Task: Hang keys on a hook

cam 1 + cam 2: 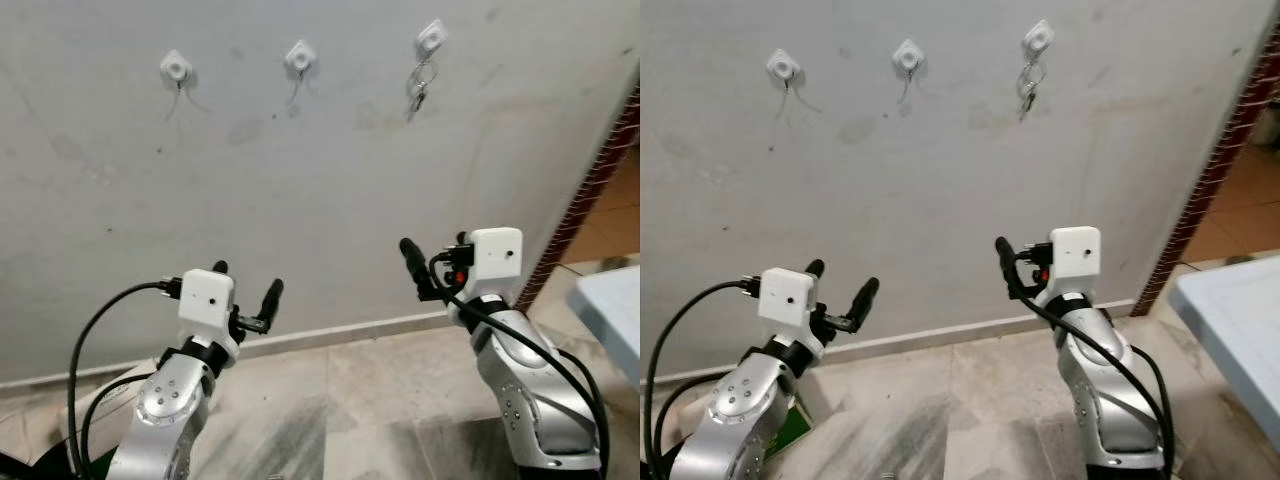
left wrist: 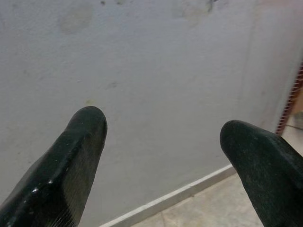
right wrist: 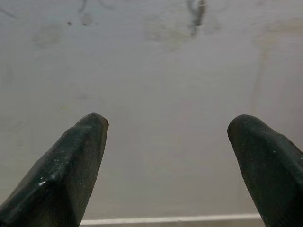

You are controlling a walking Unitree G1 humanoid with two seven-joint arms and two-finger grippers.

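Gaping empty, both end effectors [image 1: 245, 283] [image 1: 432, 265]

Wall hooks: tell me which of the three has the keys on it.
The rightmost hook, above the right gripper: keys dangle from it. The middle hook and left hook hold none.

The wall [image 1: 300, 200] is looking matt, rough and stained, its hooks [image 1: 299, 58] showing white plastic. The keys [image 1: 419, 92] are glinting like metal. The arms [image 1: 165, 400] are gleaming silver; the floor [image 1: 340, 400] is showing smooth streaked stone.
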